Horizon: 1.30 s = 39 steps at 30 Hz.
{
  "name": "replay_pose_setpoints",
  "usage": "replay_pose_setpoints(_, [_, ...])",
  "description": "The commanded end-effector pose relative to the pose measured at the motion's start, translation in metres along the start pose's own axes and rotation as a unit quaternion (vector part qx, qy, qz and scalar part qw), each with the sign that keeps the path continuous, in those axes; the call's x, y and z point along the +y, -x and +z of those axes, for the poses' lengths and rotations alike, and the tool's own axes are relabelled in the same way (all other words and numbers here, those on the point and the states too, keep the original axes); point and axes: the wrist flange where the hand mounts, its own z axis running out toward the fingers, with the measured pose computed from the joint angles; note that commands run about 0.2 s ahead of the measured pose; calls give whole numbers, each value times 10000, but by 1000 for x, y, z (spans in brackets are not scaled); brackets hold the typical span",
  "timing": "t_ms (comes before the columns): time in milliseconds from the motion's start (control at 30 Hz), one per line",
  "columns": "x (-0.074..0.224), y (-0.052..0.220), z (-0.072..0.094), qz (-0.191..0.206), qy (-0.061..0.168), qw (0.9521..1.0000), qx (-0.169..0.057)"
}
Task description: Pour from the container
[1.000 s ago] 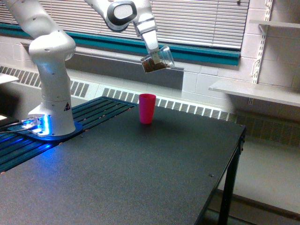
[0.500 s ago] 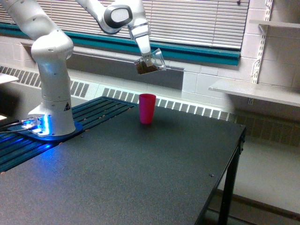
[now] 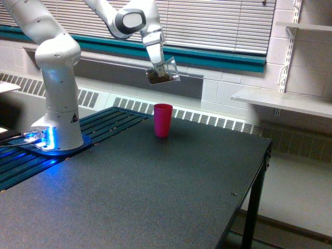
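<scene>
We see the white gripper at the end of the arm closed w/ its fingers around a small clear see-through cup, tilted over so its rim sits toward the exterior view's right and its base toward the exterior view's left. Brown bits show thru the clear wall, gathered at the lower part of the cup; we can't tell whether any are leaving the rim. The cup hangs in the air, well above the table, approx. over a pink opaque plastic cup and apart from it. The pink cup stands upright, mouth up, near the far edge of the black flat-topped table; what it holds, if anything, is hidden from this angle. Going outward, the gripper hangs from a white wrist link w/ a grey round joint cap, and the white Franka arm runs up and back toward the exterior view's left, down to its thick base column. The base sits on a round plate lit blue at the table's left end, beside dark slatted rails. Behind are white window blinds, a teal strip under them, a white vent grille along the wall, and a white wall shelf at the exterior view's right.
</scene>
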Motion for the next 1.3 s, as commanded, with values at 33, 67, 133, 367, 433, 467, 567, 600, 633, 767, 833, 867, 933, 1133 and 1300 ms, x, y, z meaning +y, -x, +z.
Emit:
replay_pose_setpoints(33, [-7, 8, 1, 556, -68, 9984, -109])
replay_pose_setpoints(67, [-7, 9, 1, 588, -74, 9982, -131])
replay_pose_setpoints(133, [-8, 12, 3, 669, -75, 9976, -176])
replay_pose_setpoints(367, [-14, 21, 7, 923, -116, 9952, -317])
replay_pose_setpoints(433, [-17, 22, 8, 1011, -121, 9942, -340])
replay_pose_setpoints(467, [-17, 23, 8, 1045, -127, 9939, -342])
replay_pose_setpoints(567, [-20, 26, 9, 1144, -112, 9926, -390])
replay_pose_setpoints(600, [-20, 27, 10, 1175, -106, 9922, -399])
replay_pose_setpoints(633, [-20, 27, 11, 1222, -106, 9916, -408])
replay_pose_setpoints(767, [-22, 30, 13, 1382, -129, 9892, -467])
replay_pose_setpoints(833, [-22, 31, 14, 1487, -135, 9876, -494])
replay_pose_setpoints(867, [-22, 31, 15, 1516, -128, 9871, -501])
replay_pose_setpoints(933, [-23, 32, 16, 1608, -140, 9855, -514])
replay_pose_setpoints(1133, [-24, 35, 17, 1877, -185, 9806, -535])
replay_pose_setpoints(1300, [-23, 40, 18, 2076, -186, 9760, -622])
